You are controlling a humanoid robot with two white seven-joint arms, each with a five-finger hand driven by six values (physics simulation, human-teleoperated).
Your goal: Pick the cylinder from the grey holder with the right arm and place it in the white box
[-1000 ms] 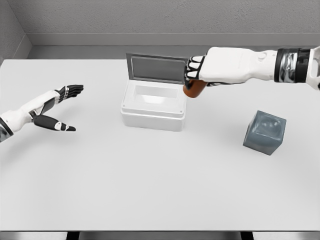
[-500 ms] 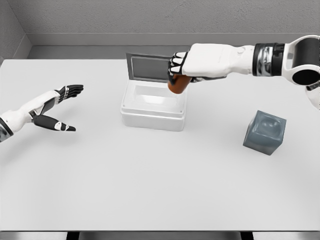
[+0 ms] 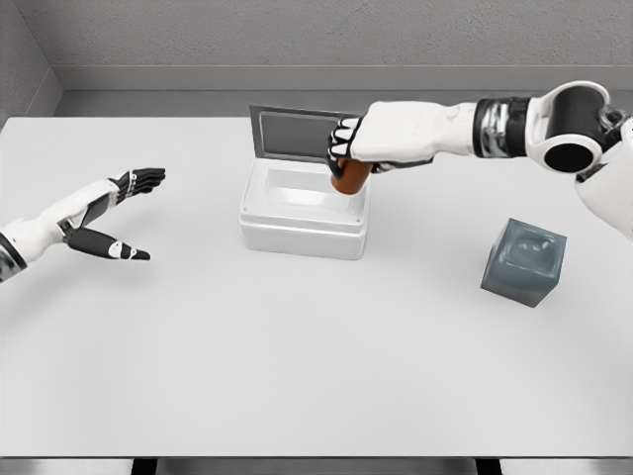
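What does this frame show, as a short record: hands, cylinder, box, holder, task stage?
right hand: shut on the cylinder, over the box's right side
cylinder: brown, held tilted, lower end at the box opening, not released
box: white, lid open and standing at the back, mid-table
holder: grey cube, right of the box, no cylinder in it
left hand: open, at the table's left, holds nothing
table: white
stage: cylinder above the box, placing not yet done
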